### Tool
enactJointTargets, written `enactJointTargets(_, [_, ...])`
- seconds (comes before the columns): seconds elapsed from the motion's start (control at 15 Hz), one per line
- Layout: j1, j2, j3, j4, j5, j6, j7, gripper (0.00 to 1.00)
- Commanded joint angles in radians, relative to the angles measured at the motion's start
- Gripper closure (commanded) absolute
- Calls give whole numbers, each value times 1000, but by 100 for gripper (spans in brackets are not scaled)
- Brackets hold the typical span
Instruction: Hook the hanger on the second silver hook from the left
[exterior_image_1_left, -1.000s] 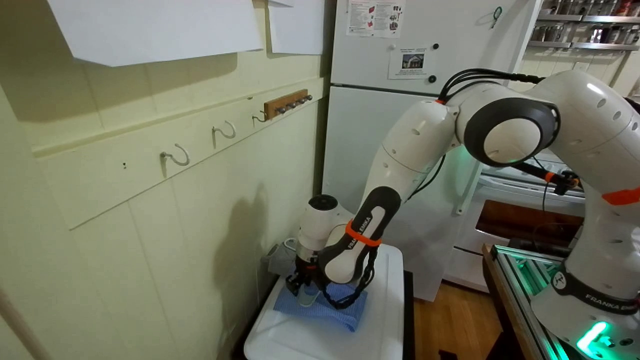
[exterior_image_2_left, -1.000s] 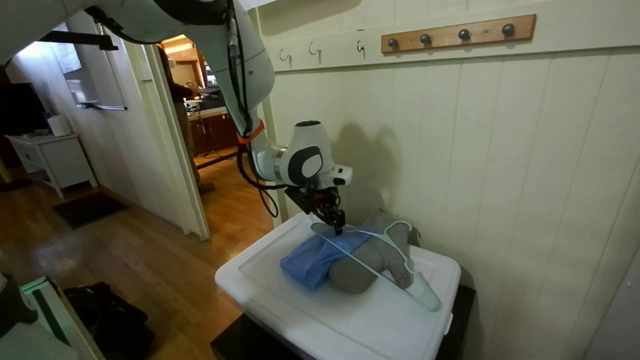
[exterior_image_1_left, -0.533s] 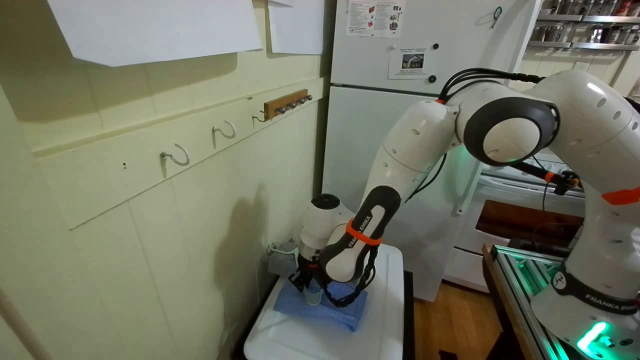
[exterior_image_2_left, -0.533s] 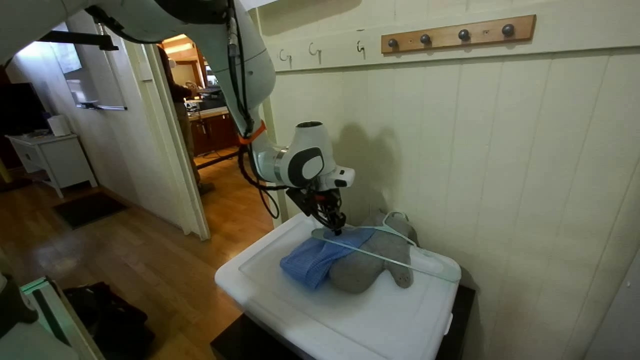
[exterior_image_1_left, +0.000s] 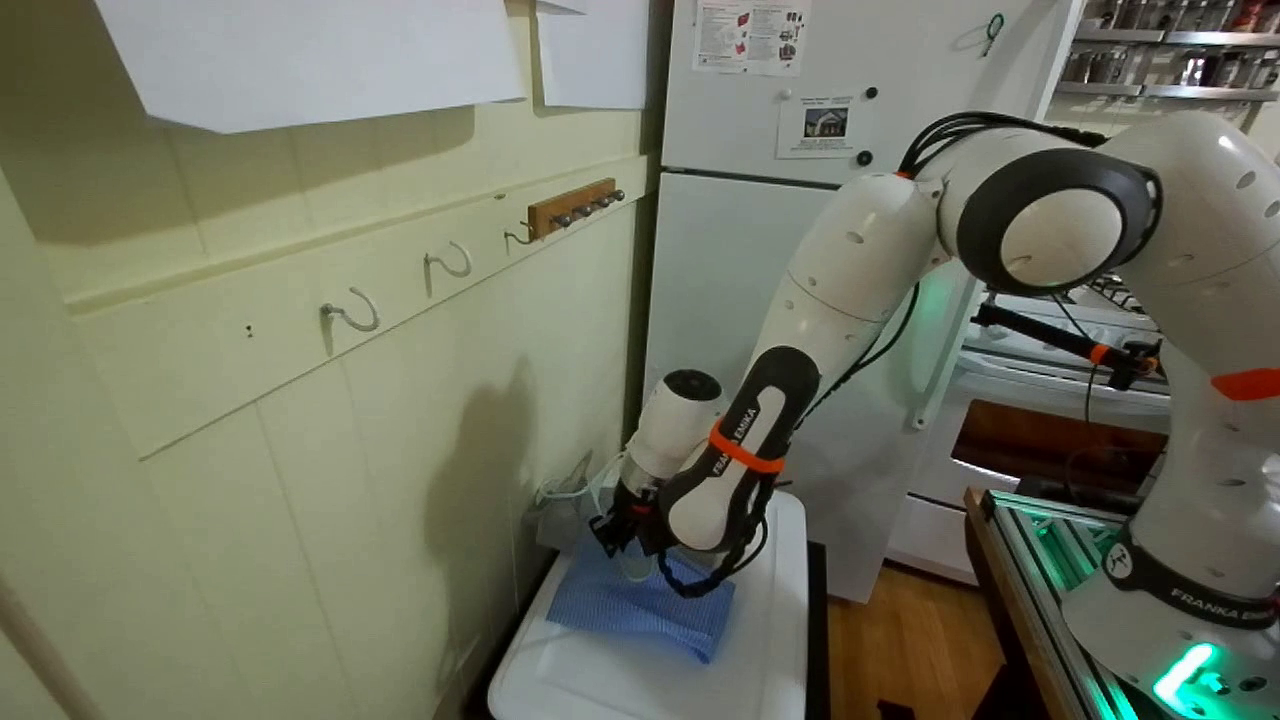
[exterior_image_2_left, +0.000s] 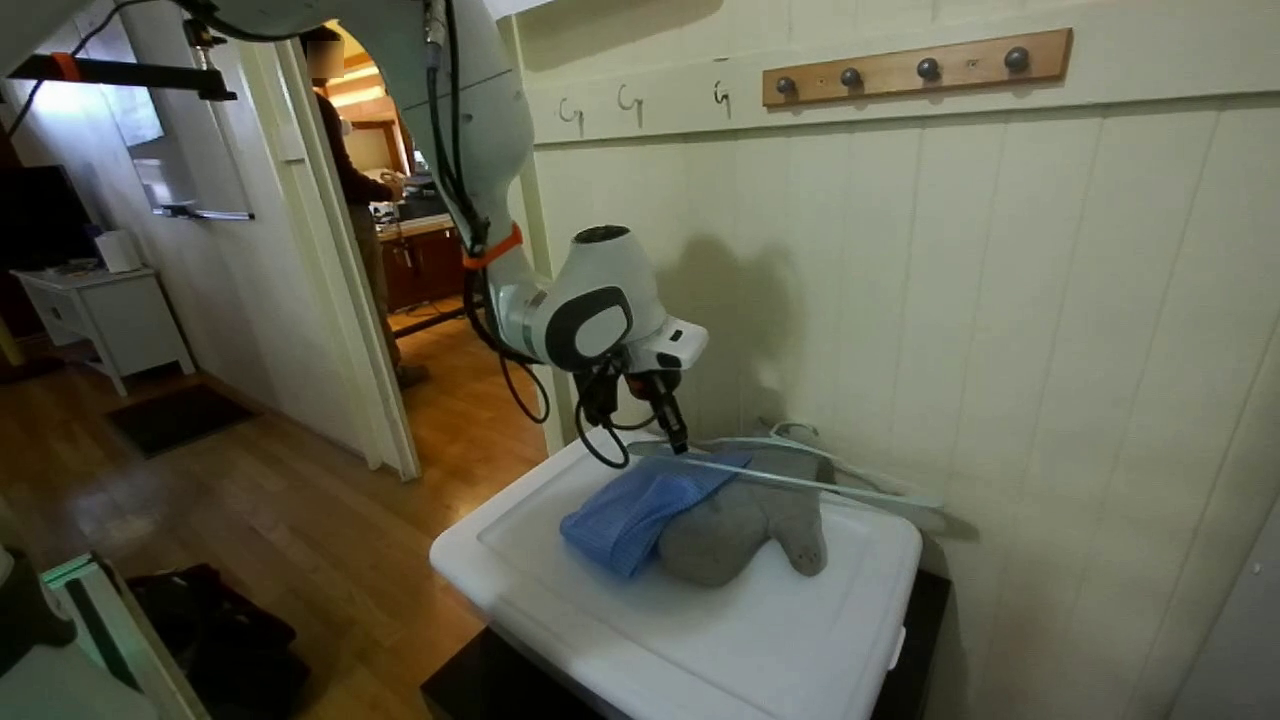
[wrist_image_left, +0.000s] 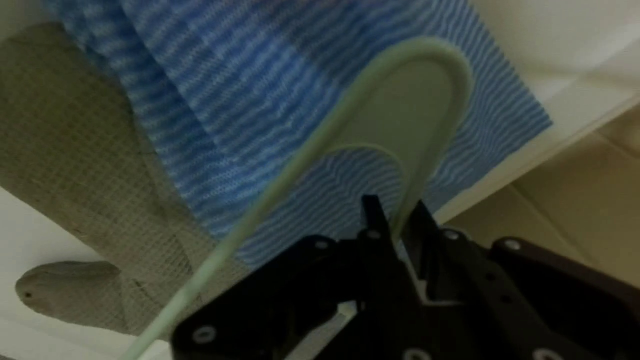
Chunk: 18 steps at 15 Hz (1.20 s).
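The pale hanger (exterior_image_2_left: 800, 481) is tilted, its long bar reaching right to near the wall above the white lid. Its hook (exterior_image_2_left: 795, 428) points toward the wall. My gripper (exterior_image_2_left: 680, 445) is shut on one frame bar near the rounded end; the end panel (wrist_image_left: 400, 107) sticks out past my fingertips (wrist_image_left: 395, 212) in the wrist view. In an exterior view the gripper (exterior_image_1_left: 612, 545) partly hides the hanger (exterior_image_1_left: 635, 565). Three silver hooks are on the wall board; the second from the left shows in both exterior views (exterior_image_2_left: 628, 104) (exterior_image_1_left: 457, 269), higher than my gripper, holding nothing.
A folded blue cloth (exterior_image_2_left: 630, 520) lies over a grey plush toy (exterior_image_2_left: 715, 545) on the white bin lid (exterior_image_2_left: 640, 650). A wooden knob rack (exterior_image_2_left: 890, 75) is right of the hooks. A white panel (exterior_image_1_left: 320, 60) overhangs the board. The fridge (exterior_image_1_left: 760, 270) stands beside the wall.
My gripper has risen slightly and tilted, carrying the hanger. The hanger's far end has swung up and away from the lid's front right toward the wall.
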<state>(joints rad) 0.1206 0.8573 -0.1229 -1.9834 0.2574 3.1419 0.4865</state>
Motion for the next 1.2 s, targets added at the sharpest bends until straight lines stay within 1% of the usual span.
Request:
enactJointTargets(0.0, [-6,-79,26,-111,103,102,16,98])
enactJointTargets(0.07, [-2,-89,24,-127,125,116,17,99])
enactJointTargets(0.2, [-5,-108,30,-151,162,113,21,97])
enactJointTargets(0.4, [-26,-137,54,-179,205,90,29,97])
enactJointTargets(0.6, [-46,-180,81,-231,246,98,46,97])
enactJointTargets(0.73, [-68,-217,112,-288,267,171,45,97])
enactJointTargets(0.8, [-97,-235,146,-317,271,223,41,97])
enactJointTargets(1.0, [-174,-266,232,-391,242,385,70,97])
enactJointTargets(1.13, [-211,-278,275,-438,221,488,88,97])
